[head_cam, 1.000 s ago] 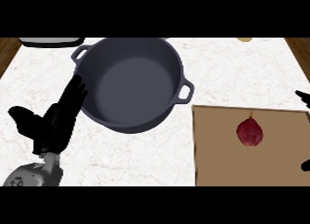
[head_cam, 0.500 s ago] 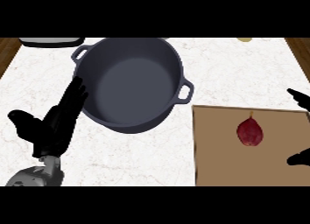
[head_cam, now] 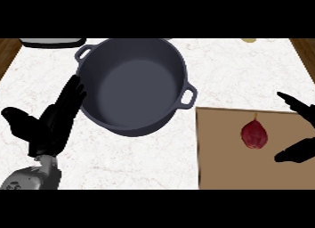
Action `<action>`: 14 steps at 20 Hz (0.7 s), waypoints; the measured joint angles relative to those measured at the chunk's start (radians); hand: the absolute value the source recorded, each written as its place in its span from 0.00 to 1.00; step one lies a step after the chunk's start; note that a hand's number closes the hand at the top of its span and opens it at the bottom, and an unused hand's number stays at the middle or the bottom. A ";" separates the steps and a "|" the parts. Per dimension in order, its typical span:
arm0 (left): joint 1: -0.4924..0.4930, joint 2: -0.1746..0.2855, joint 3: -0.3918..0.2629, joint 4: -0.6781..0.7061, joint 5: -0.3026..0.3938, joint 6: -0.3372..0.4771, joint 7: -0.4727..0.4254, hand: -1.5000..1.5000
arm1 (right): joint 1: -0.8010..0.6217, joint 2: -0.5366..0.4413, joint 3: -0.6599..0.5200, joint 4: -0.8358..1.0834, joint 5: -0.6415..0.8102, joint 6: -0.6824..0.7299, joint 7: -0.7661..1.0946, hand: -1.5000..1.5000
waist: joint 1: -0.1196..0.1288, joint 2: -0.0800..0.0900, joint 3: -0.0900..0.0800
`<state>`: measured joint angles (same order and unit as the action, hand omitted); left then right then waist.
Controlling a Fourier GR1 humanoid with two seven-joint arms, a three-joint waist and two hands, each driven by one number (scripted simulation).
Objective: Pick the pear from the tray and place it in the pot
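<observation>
Left hand (head_cam: 47, 127): low at the left, grey forearm (head_cam: 33, 177) below it. Fingers straight and together, thumb spread out to the left, holding nothing. Fingertips reach up just beside the left wall of the pot (head_cam: 132, 89); cannot tell whether they touch.

Pot: dark grey, oval, sitting on the white marble counter (head_cam: 252, 71) left of centre. One handle at upper left, one at right. Nothing inside it.

Tray (head_cam: 220, 171): brown, flat, right of the pot, its upper left corner just beside the pot's right handle.

Pear (head_cam: 253, 135): dark red, lying on the tray in its upper half, stem pointing away from the robot.

Right hand (head_cam: 309, 112): at the right edge, over the tray. Fingers above and thumb below are spread wide apart. The pear lies near, to its left, untouched.
</observation>
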<state>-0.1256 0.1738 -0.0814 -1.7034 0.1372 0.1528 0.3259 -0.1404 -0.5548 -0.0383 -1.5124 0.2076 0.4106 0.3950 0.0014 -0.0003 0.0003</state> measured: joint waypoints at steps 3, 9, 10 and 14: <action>0.002 -0.019 -0.003 -0.003 -0.018 0.001 0.003 0.50 | -0.030 0.029 0.004 0.038 0.039 0.011 0.003 0.00 | 0.001 0.000 0.000; -0.001 -0.025 0.023 0.021 -0.024 -0.029 -0.022 0.50 | -0.087 0.073 0.038 0.130 0.137 0.019 -0.018 0.00 | 0.002 0.000 0.000; 0.012 -0.031 0.018 0.011 -0.027 -0.033 -0.030 0.50 | -0.100 0.075 0.037 0.152 0.149 0.022 -0.017 0.00 | 0.003 0.000 0.001; -0.001 -0.048 0.015 0.012 -0.042 -0.030 -0.010 0.50 | -0.116 0.097 0.053 0.200 0.203 0.030 -0.016 0.00 | 0.002 0.000 0.000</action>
<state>-0.1268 0.1258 -0.0664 -1.6915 0.0952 0.1230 0.3157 -0.2564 -0.4579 0.0147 -1.3124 0.4111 0.4404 0.3787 0.0031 -0.0004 0.0007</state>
